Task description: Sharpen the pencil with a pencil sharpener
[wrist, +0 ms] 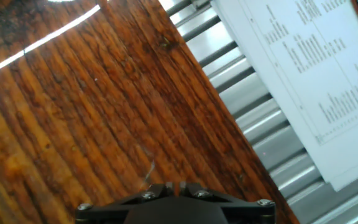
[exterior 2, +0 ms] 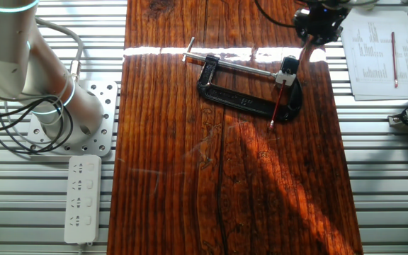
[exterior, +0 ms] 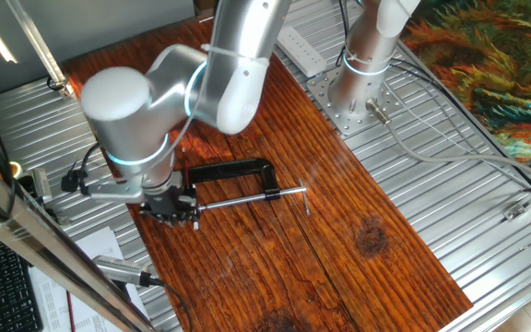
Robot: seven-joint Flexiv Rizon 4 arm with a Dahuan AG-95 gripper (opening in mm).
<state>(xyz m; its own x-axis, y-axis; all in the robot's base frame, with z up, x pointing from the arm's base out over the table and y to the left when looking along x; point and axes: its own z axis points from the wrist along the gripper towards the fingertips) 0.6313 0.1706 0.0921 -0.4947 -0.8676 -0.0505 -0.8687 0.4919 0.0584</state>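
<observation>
Pencil (exterior 2: 278, 106) lodged in pencil sharpener (exterior 2: 287, 70), itself pinned in clamp (exterior 2: 246, 92) on wooden surface (exterior 2: 225, 184). End effector (exterior 2: 320, 27) poised just beyond sharpener, not gripping pencil. Finger spacing indeterminable; possibly narrow. Sharpening apparently outstanding: grasp and rotation remaining.

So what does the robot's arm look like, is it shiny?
Yes, a bit. The arm is made of smooth, rounded silver-grey tubes with fat white joints, and thin rings glow pale blue where the parts meet. Its round base is bolted to a metal plate. The gripper at the end is small, black and knobbly. Black cables loop beside the wrist.
</observation>
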